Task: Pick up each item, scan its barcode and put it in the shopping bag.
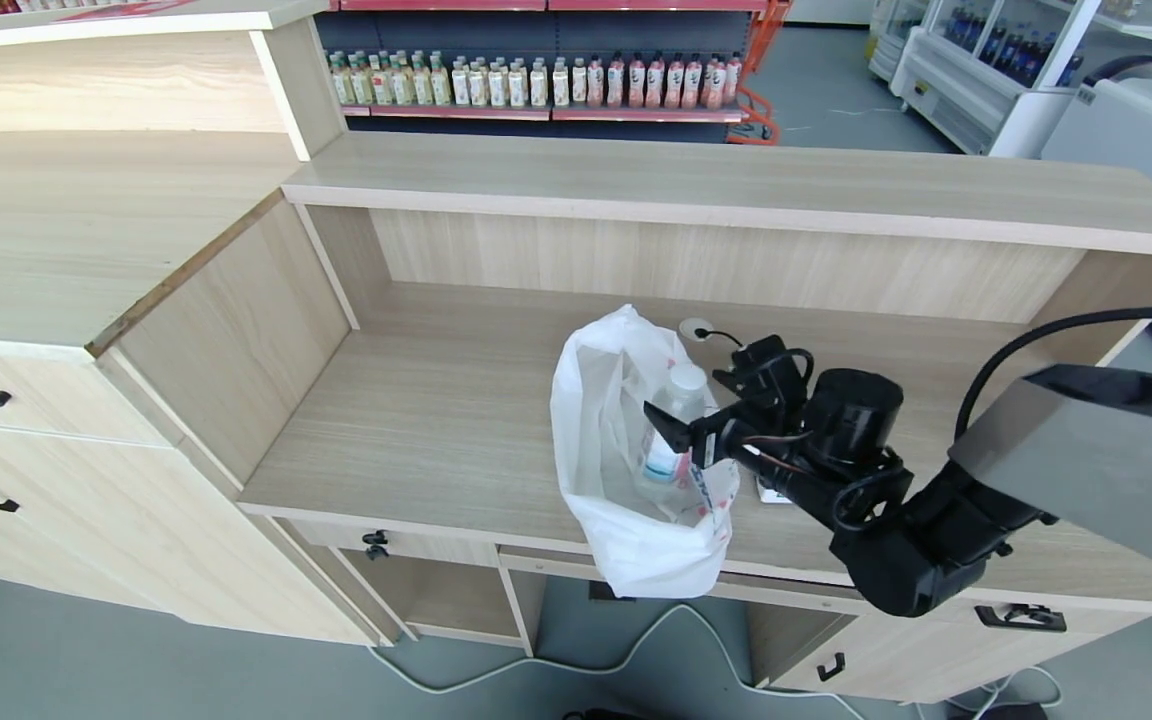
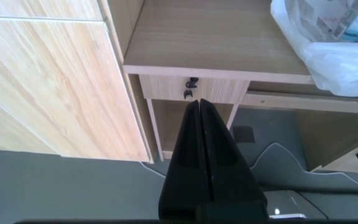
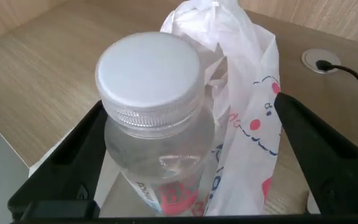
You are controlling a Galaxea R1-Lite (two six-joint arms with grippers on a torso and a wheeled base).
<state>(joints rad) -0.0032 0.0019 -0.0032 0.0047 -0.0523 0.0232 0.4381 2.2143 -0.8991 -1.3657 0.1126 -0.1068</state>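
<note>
The bottle [image 3: 151, 124] is seen upright between the fingers [image 3: 73, 168] of the right end effector [image 3: 188, 111], inside the mouth of the white bag [image 1: 596, 420]. The fingers are spread wider than the bottle: one lies just beside its shoulder, and the other is kept apart from it by a fold of bag plastic, so no clamping is shown. The bag is set on the tabletop [image 1: 436, 420] at its front edge, and its lower part is draped over that edge. A wide stretch of bare wood is left on the robot's left of the bag, closed by a side panel there, by a back panel behind, and by a higher ledge [image 1: 736, 185] above the back. Behind the bag, a round cable port [image 1: 698, 328] is set in the wood, with a black cable led out of it. The right arm is bent in from the robot's right, low over the tabletop, its wrist turned toward the bag. The left end effector [image 2: 199, 106] is held out in front of the front edge, higher than the tabletop, fingers pressed together on nothing, pointed toward a drawer lock [image 2: 191, 87].
</note>
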